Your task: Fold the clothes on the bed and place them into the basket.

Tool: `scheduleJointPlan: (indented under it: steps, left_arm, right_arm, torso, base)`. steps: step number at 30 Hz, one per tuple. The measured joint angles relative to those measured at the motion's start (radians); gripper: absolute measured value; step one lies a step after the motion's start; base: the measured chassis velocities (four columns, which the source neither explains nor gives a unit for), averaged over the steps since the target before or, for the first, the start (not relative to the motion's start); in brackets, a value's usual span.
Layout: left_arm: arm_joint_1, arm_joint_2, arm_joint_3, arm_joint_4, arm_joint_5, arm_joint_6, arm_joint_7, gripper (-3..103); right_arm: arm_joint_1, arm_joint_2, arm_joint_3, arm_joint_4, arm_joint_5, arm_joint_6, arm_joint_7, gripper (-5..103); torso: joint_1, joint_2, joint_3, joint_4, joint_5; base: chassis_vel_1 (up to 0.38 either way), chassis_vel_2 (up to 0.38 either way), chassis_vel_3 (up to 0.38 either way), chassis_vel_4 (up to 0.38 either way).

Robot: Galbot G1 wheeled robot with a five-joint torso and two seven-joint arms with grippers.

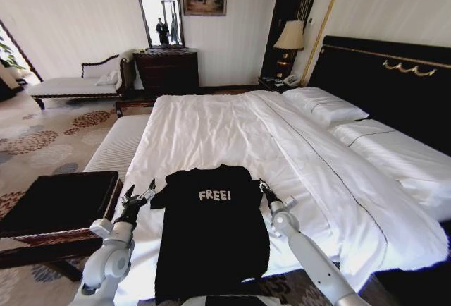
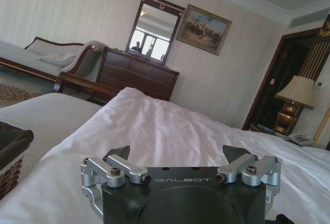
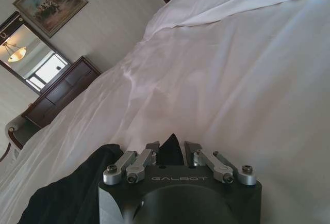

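The left hand [image 1: 139, 194], spread open and empty, and the right hand [image 1: 265, 189], closing on the sleeve, are set either side of the black T-shirt [image 1: 211, 232], laid lengthwise between them on the bed [image 1: 211, 130].

Soft daylight, bright mirror [image 2: 152, 33] glare, unlit bedside lamp [image 1: 289, 36], wide-angle bending at head view edges

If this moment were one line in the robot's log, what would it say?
stage: fold start | T-shirt flat on bed | left gripper open at left sleeve | right gripper closing on right sleeve | basket beside bed
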Motion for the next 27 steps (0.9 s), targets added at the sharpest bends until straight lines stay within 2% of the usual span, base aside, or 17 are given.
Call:
scheduleJointPlan:
  steps: [2, 4, 5, 8, 13, 27]
  left_arm:
    - [0.001, -0.003, 0.000, -0.002, 0.002, 0.000, 0.000, 100]
    - [0.002, -0.005, 0.000, -0.005, 0.003, -0.001, 0.000, 100]
    - [0.002, -0.005, 0.000, -0.005, 0.003, -0.001, 0.000, 100]
    - [0.007, -0.005, -0.005, -0.012, 0.003, -0.001, -0.001, 100]
    - [0.013, -0.005, -0.007, -0.016, 0.003, -0.002, -0.002, 100]
    - [0.014, -0.008, -0.001, -0.029, 0.007, -0.002, -0.007, 100]
  right_arm:
    - [0.001, 0.000, 0.000, -0.002, -0.002, 0.001, 0.000, 29]
    - [0.002, 0.003, 0.000, -0.004, -0.006, 0.003, 0.000, 19]
    - [0.002, 0.003, 0.000, -0.004, -0.006, 0.003, 0.000, 19]
    - [0.003, 0.003, 0.000, -0.003, -0.008, 0.009, 0.000, 3]
    - [0.004, -0.003, 0.008, 0.004, -0.003, 0.016, -0.005, 0]
    - [0.043, -0.053, 0.051, 0.011, 0.038, 0.018, -0.005, 0]
  torso:
    - [0.000, 0.000, 0.000, 0.0000, 0.0000]
    - [0.000, 0.000, 0.000, 0.0000, 0.0001]
    - [0.000, 0.000, 0.000, 0.0000, 0.0001]
    - [0.000, 0.000, 0.000, 0.0000, 0.0001]
    - [0.000, 0.000, 0.000, 0.0000, 0.0002]
    - [0.000, 0.000, 0.000, 0.0000, 0.0000]
  base:
    - [0.000, 0.000, 0.000, 0.000]
    - [0.000, 0.000, 0.000, 0.000]
    - [0.000, 0.000, 0.000, 0.000]
    - [0.000, 0.000, 0.000, 0.000]
    - [0.000, 0.000, 0.000, 0.000]
    - [0.000, 0.000, 0.000, 0.000]
